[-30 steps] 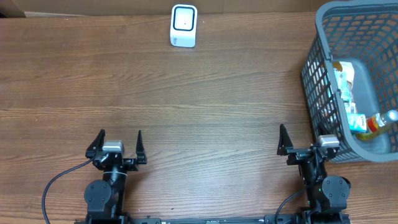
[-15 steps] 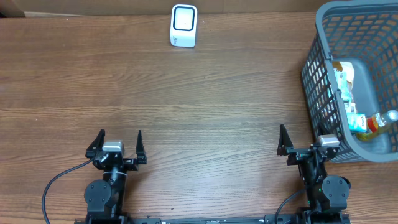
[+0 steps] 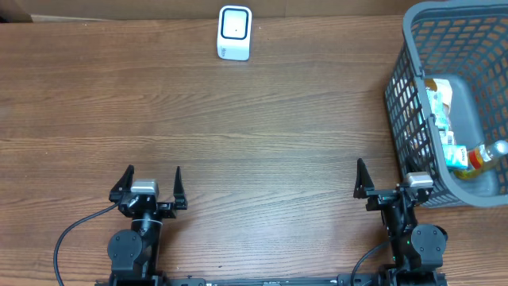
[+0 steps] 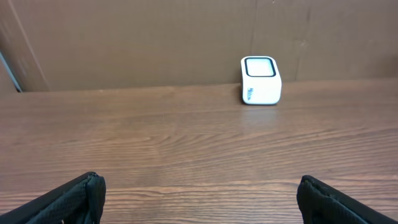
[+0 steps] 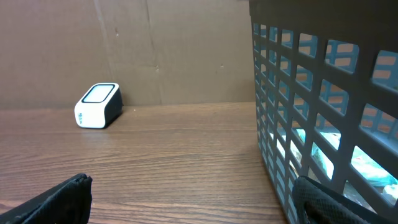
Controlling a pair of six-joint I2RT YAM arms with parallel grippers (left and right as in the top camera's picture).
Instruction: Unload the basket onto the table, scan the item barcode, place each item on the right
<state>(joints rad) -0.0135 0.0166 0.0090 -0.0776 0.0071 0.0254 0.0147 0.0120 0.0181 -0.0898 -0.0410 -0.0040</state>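
Task not started, as far as pics show: nothing picked, nothing at the scanner. Both arms sit at near edge of the wooden table [image 3: 262, 119]. Left gripper [image 3: 152, 171]: jaws spread wide, empty. Right gripper [image 3: 386, 181]: same, wide apart, holding nothing, just beside the near-left corner of the grey basket [image 3: 406, 95].

Items to scan lie inside the basket: a bottle [image 3: 484, 156] w/ orange-ish liquid, plus teal/white packets [image 3: 438, 111] against the left wall. White barcode scanner [image 3: 234, 32] stands at far edge, window facing up-ish, well apart from both grippers and basket.

Left to do, by my read: reach in, grab one item, carry it over, show barcode side to scanner.

Hard to see:
- Basket is cut off at right & top in overhead, so contents are only partly visible.
- No label readable and no barcode found.
- Right gripper's outer finger is lost against the basket wall in overhead.
- Thru the mesh, right wrist view gives only teal blur.
- Which item is meant: can't tell.
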